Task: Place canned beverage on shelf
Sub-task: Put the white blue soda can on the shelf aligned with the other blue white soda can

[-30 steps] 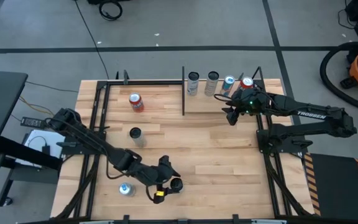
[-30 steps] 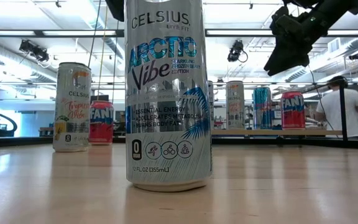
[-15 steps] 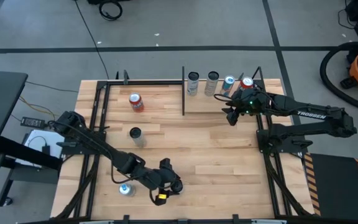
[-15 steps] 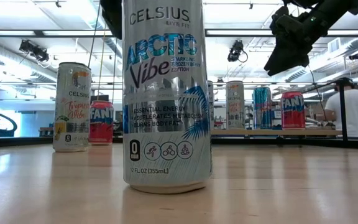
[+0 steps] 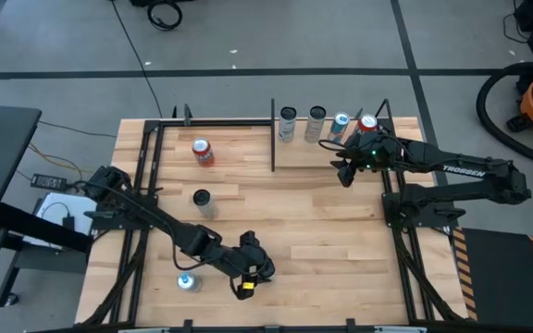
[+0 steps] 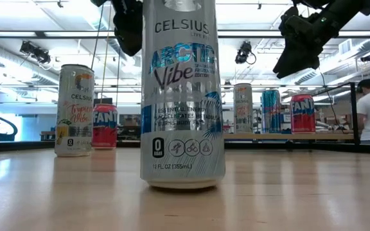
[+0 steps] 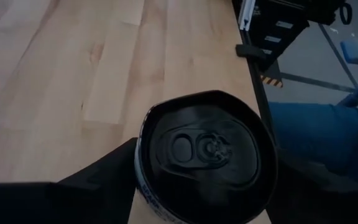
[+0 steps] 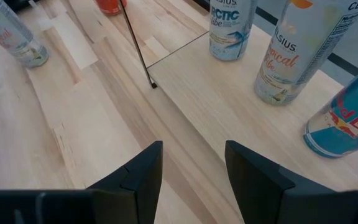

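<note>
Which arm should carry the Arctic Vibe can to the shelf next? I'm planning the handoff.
Left. The left gripper already straddles the Arctic Vibe can at the table's front edge. The right gripper hovers open and empty over the shelf.

Dark jointed arms; right arm [image 5: 470, 172] lettered TROSSEN.

Tabletop [image 5: 322, 231] is planked wood w/ a smooth satin sheen, grain showing. Shelf [image 5: 327, 157] panel is paler plain wood, matt, edged w/ thin black metal rods. Celsius can [image 6: 182, 96] is glossy printed metal, its lid [image 7: 205, 146] dark brushed metal. Left gripper [image 5: 251, 273] and right gripper [image 8: 188, 177] fingers look like matt black plastic.
</note>
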